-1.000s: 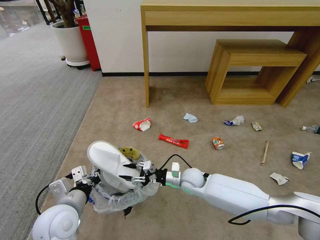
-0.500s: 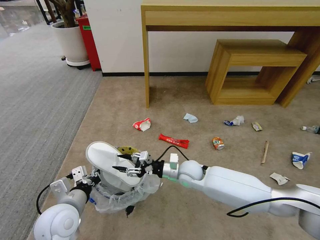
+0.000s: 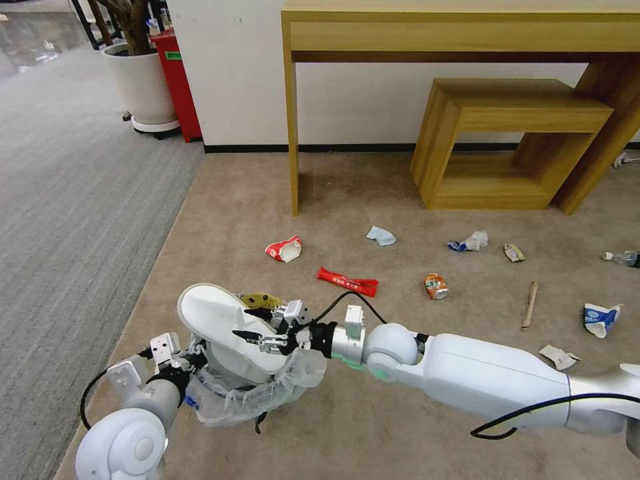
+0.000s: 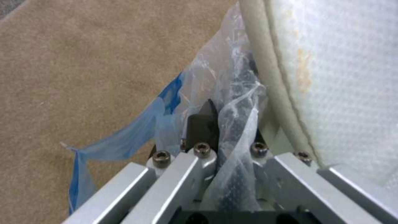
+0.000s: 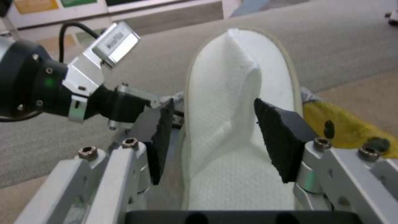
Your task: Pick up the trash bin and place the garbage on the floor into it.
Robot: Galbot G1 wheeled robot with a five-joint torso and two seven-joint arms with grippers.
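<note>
My left fingers (image 4: pixel 224 130): clamped on trash bin (image 3: pixel 227 390) liner rim. My right fingers (image 5: pixel 224 137): parted, straddling white slipper (image 3: pixel 223 323) over bin; red wrapper (image 3: pixel 347 281) at 1 o'clock.

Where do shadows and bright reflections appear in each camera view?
Head view: a soft shadow lies on the beige short-pile carpet under the light wooden console table. Right wrist view: a flat shiny metal plate on the left wrist reflects light brightly. Left wrist view: the clear crinkly plastic bag shows white glints.
</note>
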